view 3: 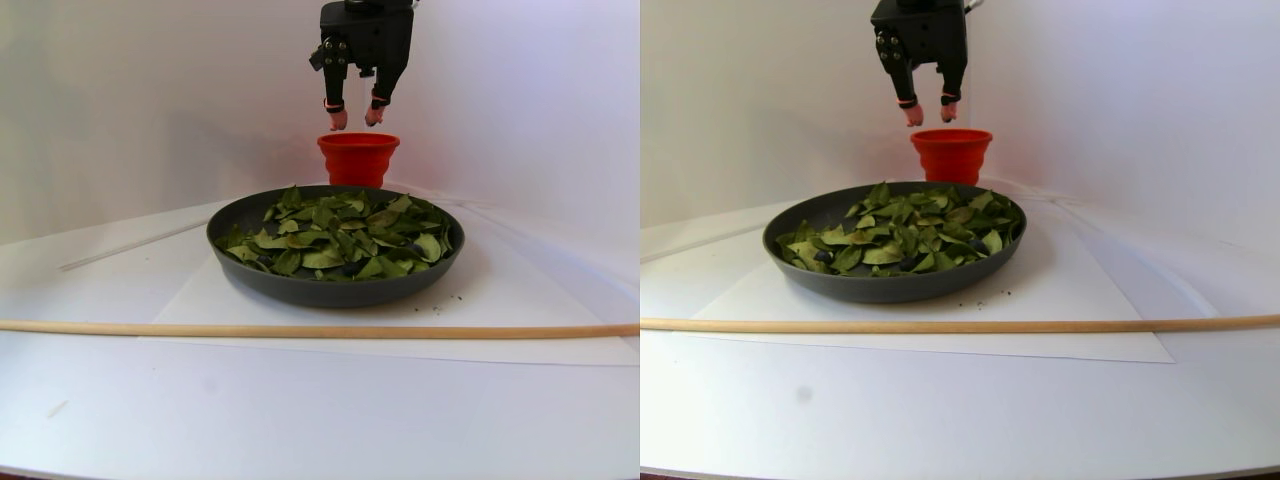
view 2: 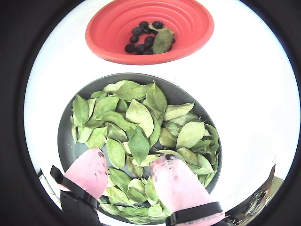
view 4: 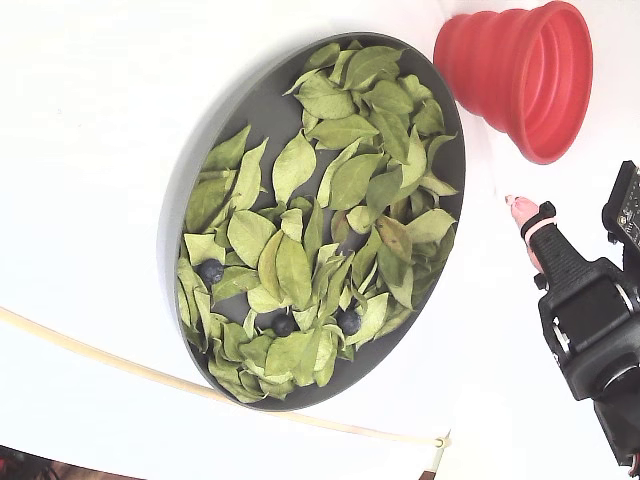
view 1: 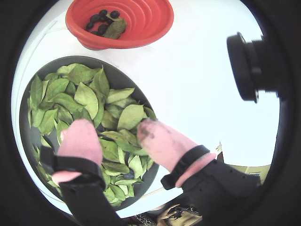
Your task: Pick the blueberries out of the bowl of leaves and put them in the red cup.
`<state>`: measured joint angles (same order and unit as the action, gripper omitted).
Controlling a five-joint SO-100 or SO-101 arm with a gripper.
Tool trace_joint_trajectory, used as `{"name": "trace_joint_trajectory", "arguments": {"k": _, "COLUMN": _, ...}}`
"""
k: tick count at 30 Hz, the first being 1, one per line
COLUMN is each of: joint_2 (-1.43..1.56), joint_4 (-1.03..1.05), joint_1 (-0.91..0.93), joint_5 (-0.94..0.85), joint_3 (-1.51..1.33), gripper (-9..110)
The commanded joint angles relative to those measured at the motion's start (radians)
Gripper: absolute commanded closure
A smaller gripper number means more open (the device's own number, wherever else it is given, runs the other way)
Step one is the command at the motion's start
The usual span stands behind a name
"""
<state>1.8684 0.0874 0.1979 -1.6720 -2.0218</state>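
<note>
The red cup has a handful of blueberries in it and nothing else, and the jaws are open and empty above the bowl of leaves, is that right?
Not quite. Besides the blueberries, the red cup also holds one green leaf; both wrist views show it lying among the berries. The rest stands: the jaws are open and empty above the bowl of leaves.

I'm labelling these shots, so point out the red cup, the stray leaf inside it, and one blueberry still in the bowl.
red cup [view 2: 193, 21]: a wrist view, bare ribbed inner wall.
stray leaf [view 2: 162, 41]: same wrist view, middle of the leaf lying among the berries.
blueberry [view 4: 211, 271]: fixed view, centre of the berry.
</note>
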Motion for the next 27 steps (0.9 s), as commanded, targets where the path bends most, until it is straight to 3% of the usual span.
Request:
{"name": "trace_joint_trajectory", "arguments": {"k": 1, "joint_2": 0.123, "joint_4": 0.014, "joint_1": -0.006, "joint_5": -0.008, "joint_3": 0.008, "gripper": 84}}
{"name": "trace_joint_trajectory", "arguments": {"k": 27, "joint_2": 0.222, "joint_4": 0.153, "joint_1": -0.014, "joint_5": -0.052, "joint_3": -0.124, "gripper": 84}}
